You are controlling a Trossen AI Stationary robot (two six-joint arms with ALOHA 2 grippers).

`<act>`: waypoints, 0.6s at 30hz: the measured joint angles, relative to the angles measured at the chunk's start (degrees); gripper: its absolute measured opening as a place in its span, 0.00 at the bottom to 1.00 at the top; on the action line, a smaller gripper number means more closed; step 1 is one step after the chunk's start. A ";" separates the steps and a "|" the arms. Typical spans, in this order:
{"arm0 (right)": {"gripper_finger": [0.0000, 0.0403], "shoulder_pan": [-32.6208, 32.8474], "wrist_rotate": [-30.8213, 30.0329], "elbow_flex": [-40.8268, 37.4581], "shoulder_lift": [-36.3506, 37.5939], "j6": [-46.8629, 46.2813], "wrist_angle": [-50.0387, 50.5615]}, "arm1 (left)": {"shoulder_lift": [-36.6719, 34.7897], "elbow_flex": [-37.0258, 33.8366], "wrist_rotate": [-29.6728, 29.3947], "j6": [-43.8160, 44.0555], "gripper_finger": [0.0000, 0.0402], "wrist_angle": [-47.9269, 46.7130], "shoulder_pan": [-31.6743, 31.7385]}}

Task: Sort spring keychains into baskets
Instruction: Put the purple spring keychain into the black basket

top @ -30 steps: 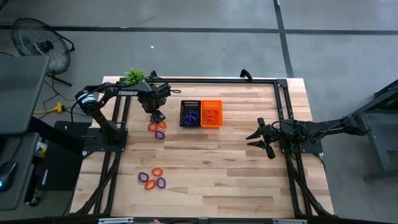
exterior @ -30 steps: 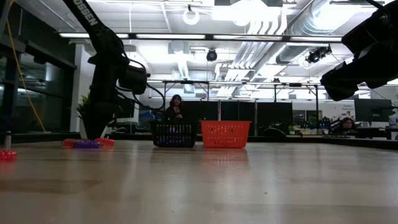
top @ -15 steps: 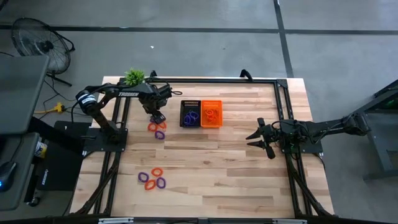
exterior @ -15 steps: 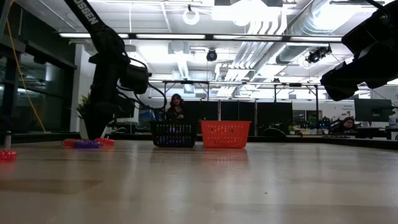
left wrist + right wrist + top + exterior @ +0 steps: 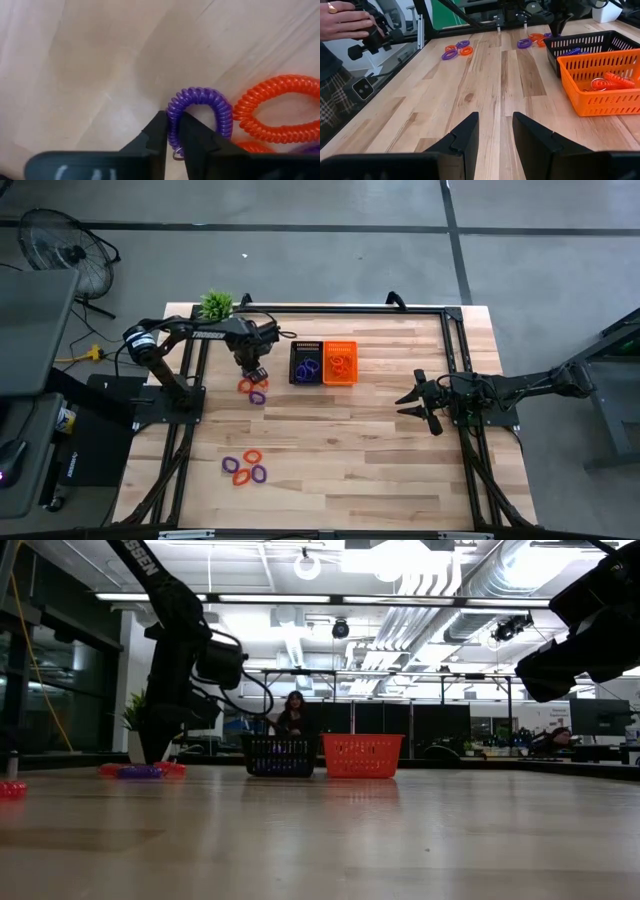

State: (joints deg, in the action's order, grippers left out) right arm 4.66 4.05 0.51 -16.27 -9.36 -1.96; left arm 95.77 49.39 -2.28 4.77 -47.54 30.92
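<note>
Table (image 5: 380,440): left claw (image 5: 172,131) pinches purple keychain (image 5: 202,107).

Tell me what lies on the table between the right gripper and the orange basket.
Nothing: the high view shows only bare wood between the right gripper and the orange basket.

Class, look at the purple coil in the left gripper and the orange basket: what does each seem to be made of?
Purple spring keychain: apparently glossy plastic; its smooth coils catch the light. Orange basket: seemingly moulded plastic, from its uniform colour and regular mesh holes.
</note>
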 joint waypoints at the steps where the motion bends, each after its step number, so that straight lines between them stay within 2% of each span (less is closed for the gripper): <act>1: 0.28 -0.01 0.02 0.00 -0.03 0.01 -0.03 | 0.00 0.00 -0.20 -0.01 0.08 -0.05 -0.10; 9: 0.28 0.01 0.13 0.00 -0.24 -0.01 -0.43 | -0.77 1.32 -1.67 -0.54 0.06 -1.08 -1.85; 14: 0.28 0.01 0.13 0.00 -0.22 -0.01 -0.48 | -4.15 3.22 2.11 -1.09 0.06 -1.40 -2.17; 18: 0.28 0.01 0.11 0.00 -0.22 0.01 -0.52 | -7.29 4.85 2.18 -1.06 0.06 -2.04 -1.84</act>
State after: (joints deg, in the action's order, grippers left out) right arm 4.67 4.16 0.51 -16.49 -9.34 -2.48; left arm 88.48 54.23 -0.09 3.70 -49.57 29.08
